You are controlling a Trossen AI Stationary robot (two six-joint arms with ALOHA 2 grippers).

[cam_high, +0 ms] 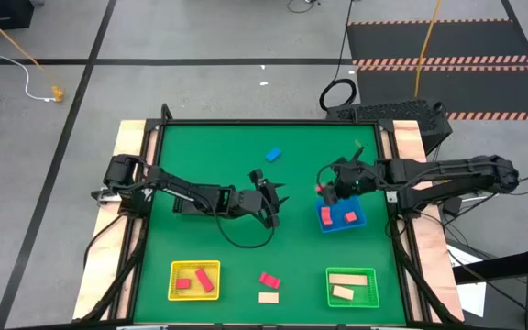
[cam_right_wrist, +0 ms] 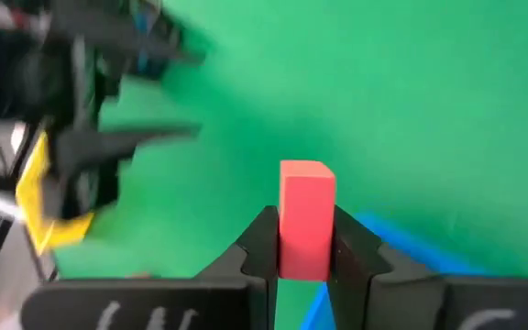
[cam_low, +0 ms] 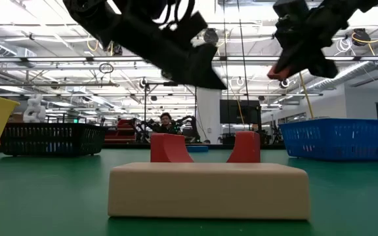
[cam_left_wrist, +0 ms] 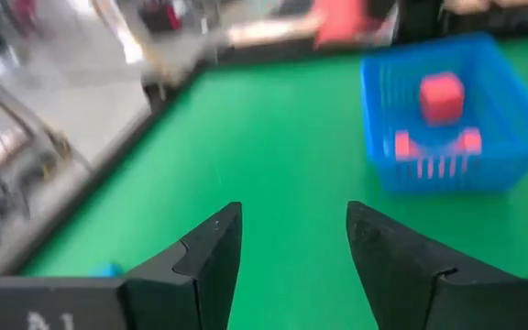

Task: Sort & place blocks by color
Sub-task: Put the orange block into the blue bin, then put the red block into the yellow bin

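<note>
Cream and red blocks sit nearest the table's front edge: a cream block (cam_high: 268, 297) just in front of a loose red block (cam_high: 269, 280), between the yellow tray (cam_high: 172, 271) holding two red pieces and the green tray (cam_high: 371, 275) holding two cream ones. Mid-table, the left gripper (cam_left_wrist: 291, 257) hovers with fingers spread and empty. The right gripper (cam_right_wrist: 305, 243) pinches a red bar (cam_right_wrist: 306, 215) over the blue tray's (cam_high: 342, 226) edge, two red blocks inside. Farther back lies a blue block (cam_high: 273, 155).
</note>
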